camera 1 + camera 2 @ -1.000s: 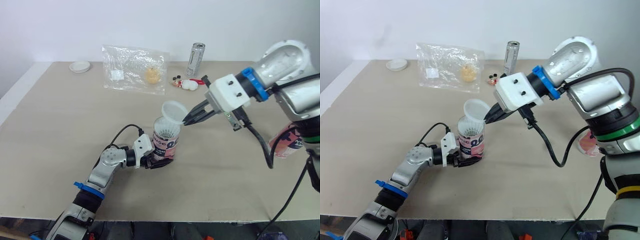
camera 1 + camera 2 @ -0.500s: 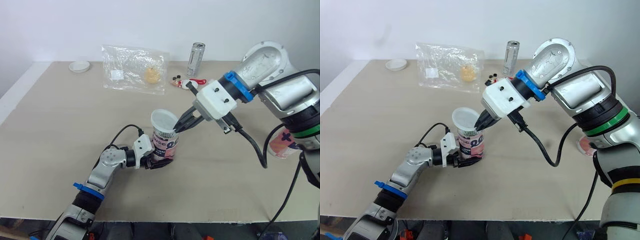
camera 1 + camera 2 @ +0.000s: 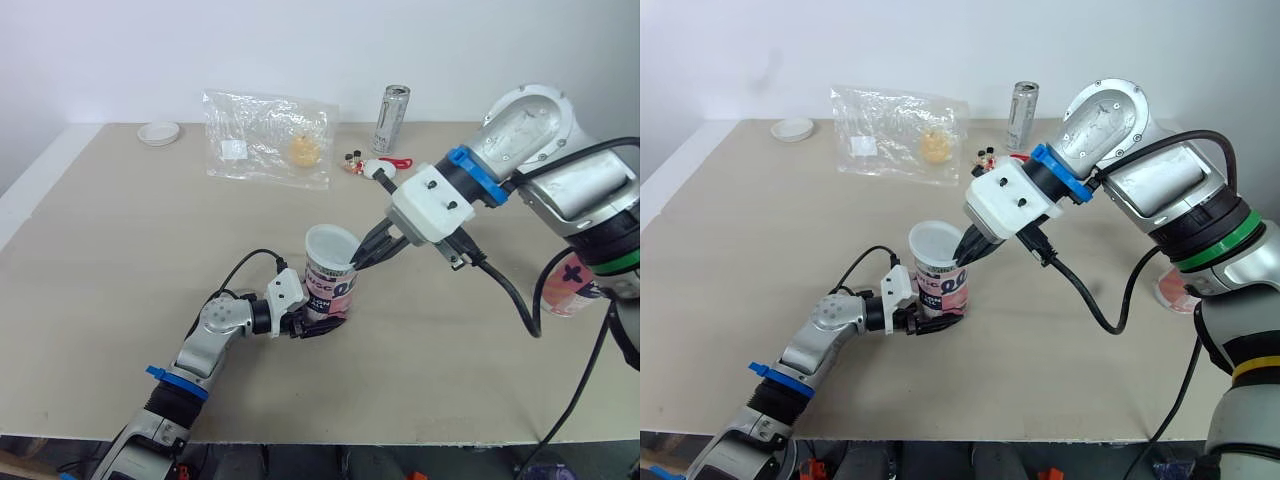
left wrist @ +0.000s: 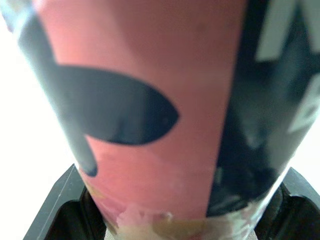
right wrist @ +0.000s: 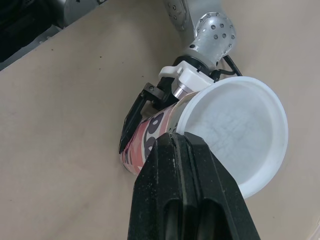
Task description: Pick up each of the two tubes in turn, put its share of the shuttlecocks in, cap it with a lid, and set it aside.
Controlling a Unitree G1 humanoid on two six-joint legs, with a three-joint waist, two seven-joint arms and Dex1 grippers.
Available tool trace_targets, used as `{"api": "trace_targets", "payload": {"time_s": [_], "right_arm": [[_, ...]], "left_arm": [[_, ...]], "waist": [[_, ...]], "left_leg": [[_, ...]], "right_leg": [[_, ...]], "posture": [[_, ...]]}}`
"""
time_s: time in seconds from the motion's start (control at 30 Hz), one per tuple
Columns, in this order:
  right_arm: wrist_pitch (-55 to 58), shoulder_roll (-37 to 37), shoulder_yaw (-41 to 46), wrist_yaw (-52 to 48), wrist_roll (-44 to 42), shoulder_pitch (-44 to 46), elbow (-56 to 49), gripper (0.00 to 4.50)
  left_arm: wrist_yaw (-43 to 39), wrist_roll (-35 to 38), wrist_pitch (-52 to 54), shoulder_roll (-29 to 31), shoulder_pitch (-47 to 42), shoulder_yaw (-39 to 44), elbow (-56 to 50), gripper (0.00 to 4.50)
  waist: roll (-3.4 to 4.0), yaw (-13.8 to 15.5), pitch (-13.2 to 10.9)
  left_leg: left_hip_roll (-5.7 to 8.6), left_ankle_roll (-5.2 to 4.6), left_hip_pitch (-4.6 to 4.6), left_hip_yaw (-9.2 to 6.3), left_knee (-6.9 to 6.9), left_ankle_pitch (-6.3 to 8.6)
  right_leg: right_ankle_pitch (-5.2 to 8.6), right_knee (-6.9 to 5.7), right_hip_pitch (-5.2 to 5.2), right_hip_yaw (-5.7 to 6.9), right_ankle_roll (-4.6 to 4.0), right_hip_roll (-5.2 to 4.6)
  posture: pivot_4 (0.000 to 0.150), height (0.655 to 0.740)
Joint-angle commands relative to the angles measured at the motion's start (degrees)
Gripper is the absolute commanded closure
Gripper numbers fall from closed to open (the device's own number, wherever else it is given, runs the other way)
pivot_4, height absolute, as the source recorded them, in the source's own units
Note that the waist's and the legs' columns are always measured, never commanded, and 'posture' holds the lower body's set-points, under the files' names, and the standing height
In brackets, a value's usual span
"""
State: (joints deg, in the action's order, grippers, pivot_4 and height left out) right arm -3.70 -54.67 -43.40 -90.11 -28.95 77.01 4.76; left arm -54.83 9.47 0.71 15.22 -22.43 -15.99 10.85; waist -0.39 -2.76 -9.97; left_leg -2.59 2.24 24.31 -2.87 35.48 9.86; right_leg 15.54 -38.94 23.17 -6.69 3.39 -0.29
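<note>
Jaws of the left gripper (image 3: 314,326) are clamped around the base of a short tube (image 3: 331,287), which stands upright on the tabletop (image 3: 120,250) near the middle, toward the near edge. In the left wrist view the tube's pink wall with black shapes sits between the two black fingers (image 4: 55,210).

On the tube's mouth rests a white, translucent lid (image 3: 331,245), slightly tilted rather than flat. The right gripper (image 3: 362,260) reaches in from the right, its jaws pressed together on the right-hand rim of the lid.

Judging by this, the step in hand is capping this tube. The next move calls for levelling the lid and pressing it squarely down until it seats, while the left gripper keeps the tube from tipping; only then letting go and setting the tube aside.

At the far right, partly hidden by the right arm, stands a second tube (image 3: 572,287) in the same pink and black.

As for writing, the held tube carries white lettering on a black band, too small to read. A silver can (image 3: 391,118) at the far edge shows a dark mark, also unreadable.
</note>
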Motion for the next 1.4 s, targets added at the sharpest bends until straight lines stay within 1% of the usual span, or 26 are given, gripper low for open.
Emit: {"api": "trace_targets", "payload": {"time_s": [0.03,0.53,0.63,0.7,0.8,0.87,0.97,1.03,1.1,1.17,1.23,1.27,1.3,1.33,1.37,1.4], "right_arm": [[-1.56,-0.51,0.04,-2.39,-0.06,0.81,0.33,4.49],[-4.4,0.03,-1.74,-2.39,0.85,0.55,2.77,4.49],[-3.9,-0.04,-1.67,-2.39,0.6,0.41,2.39,3.5],[-4.03,0.21,-1.16,-2.39,0.82,0.23,2.51,2.48],[-3.77,0.43,-0.38,-2.39,0.87,-0.01,2.59,1.06],[-3.13,0.32,0.04,-2.39,0.42,-0.05,2.44,0.26],[7.36,0.41,4.83,-2.39,-6.48,0.1,1.82,0.26],[17.99,0.55,9.51,-2.39,-12.41,-0.14,1.65,0.26],[29.31,1.66,15.02,-0.14,-18.34,-0.96,2.43,0.26],[36.44,3.5,19.81,3.56,-21.14,-3.28,4.07,0.26],[38.94,5.84,23.84,8.8,-20.37,-7.28,4.98,0.26],[39.55,6.86,25.33,11.04,-19.14,-9.28,4.65,0.76],[39.03,7.8,26.42,13.12,-17.55,-11.55,3.72,1.04],[38.67,8.62,27.18,14.9,-16.09,-13.26,2.64,1.51],[39.69,9.52,27.92,17.08,-15.57,-14.98,1.07,2.13],[40.73,10.44,28.68,18.81,-15.44,-16.25,-0.21,2.5]], "left_arm": [[0.8,-1.04,1.55,0.58,1.36,-0.4,0.75,1.41],[1.1,-1.07,1.87,0.45,1.73,-0.7,0.21,1.41],[1.08,-1.07,1.93,0.47,1.84,-0.73,0.23,1.41],[1.04,-1.08,1.97,0.53,2.01,-0.76,0.12,1.41],[1.04,-1.06,2.1,0.57,2.1,-0.72,-0.01,1.41],[1.04,-1.02,2.18,0.62,2.14,-0.64,-0.07,1.41],[1.03,-0.97,2.26,0.81,2.23,-0.44,-0.09,1.41],[1.05,-0.92,2.3,0.85,2.25,-0.33,-0.12,1.41],[1.05,-0.92,2.26,0.97,2.33,-0.23,-0.17,1.41],[1.01,-0.92,2.19,1.09,2.32,-0.12,-0.09,1.41],[0.94,-0.9,2.18,1.23,2.31,-0.06,-0.11,1.41],[0.89,-0.88,2.17,1.31,2.31,-0.04,-0.1,1.41],[0.85,-0.86,2.17,1.38,2.3,-0.02,-0.09,1.41],[0.81,-0.85,2.16,1.44,2.3,-0.01,-0.08,1.41],[0.78,-0.9,2.15,1.5,2.26,-0.04,-0.08,1.41],[0.72,-0.9,2.15,1.57,2.22,-0.03,-0.05,1.41]], "waist": [[0.0,0.0,0.0],[0.0,0.0,0.0],[0.0,0.0,0.0],[0.0,0.01,0.0],[0.0,0.01,0.0],[0.0,0.01,0.0],[0.0,0.01,0.0],[0.0,0.01,0.0],[-0.01,0.02,0.0],[-0.05,0.02,0.03],[-0.25,0.0,0.15],[-0.28,0.0,0.16],[-0.28,-0.01,0.16],[-0.27,-0.02,0.15],[-0.26,-0.04,0.15],[-0.26,-0.04,0.15]], "left_leg": [[0.0,0.0,0.0,0.0,0.0,0.0],[-0.01,0.0,0.0,0.0,0.0,0.0],[-0.01,0.0,0.0,0.0,0.0,0.0],[-0.01,0.0,0.0,0.0,0.0,0.0],[-0.01,0.0,0.0,0.01,-0.01,0.0],[-0.01,0.0,0.0,0.0,-0.03,0.0],[-0.01,0.0,0.0,0.0,-0.04,0.0],[-0.01,0.0,0.01,-0.02,-0.05,0.0],[-0.01,0.0,0.01,-0.05,-0.06,0.0],[-0.01,-0.01,0.0,-0.1,-0.06,0.01],[-0.02,-0.02,-0.01,-0.15,-0.06,0.01],[-0.04,-0.02,-0.02,-0.16,-0.05,0.01],[-0.06,-0.01,-0.03,-0.18,-0.01,0.01],[-0.05,-0.02,-0.02,-0.16,-0.01,0.01],[-0.05,-0.02,0.0,-0.15,-0.02,0.01],[-0.05,-0.02,0.0,-0.15,-0.03,0.01]], "right_leg": [[0.0,0.0,0.0,0.0,0.0,0.0],[0.0,0.0,0.0,0.0,-0.01,0.0],[0.01,0.0,0.0,0.0,-0.02,0.0],[0.0,0.0,0.0,0.0,-0.01,0.0],[0.0,0.0,0.0,0.0,0.0,0.0],[0.0,0.0,0.0,0.0,0.01,0.0],[0.01,0.0,0.0,0.0,0.02,0.0],[0.0,0.0,0.01,0.0,0.02,0.0],[-0.01,0.0,0.0,0.02,0.03,0.0],[0.0,0.0,-0.03,0.04,0.01,0.01],[-0.01,0.0,-0.06,0.09,-0.01,0.03],[-0.01,0.0,-0.08,0.11,-0.05,0.06],[-0.02,-0.01,-0.08,0.13,-0.07,0.08],[-0.03,-0.01,-0.06,0.13,-0.08,0.07],[-0.06,-0.02,-0.03,0.12,-0.03,0.08],[-0.1,-0.03,-0.01,0.13,0.04,0.09]], "posture": [[0.15,0.74],[0.15,0.74],[0.15,0.74],[0.15,0.74],[0.15,0.74],[0.15,0.74],[0.15,0.74],[0.15,0.74],[0.15,0.74],[0.15,0.74],[0.15,0.74],[0.15,0.74],[0.15,0.74],[0.15,0.74],[0.15,0.74],[0.15,0.74]]}}
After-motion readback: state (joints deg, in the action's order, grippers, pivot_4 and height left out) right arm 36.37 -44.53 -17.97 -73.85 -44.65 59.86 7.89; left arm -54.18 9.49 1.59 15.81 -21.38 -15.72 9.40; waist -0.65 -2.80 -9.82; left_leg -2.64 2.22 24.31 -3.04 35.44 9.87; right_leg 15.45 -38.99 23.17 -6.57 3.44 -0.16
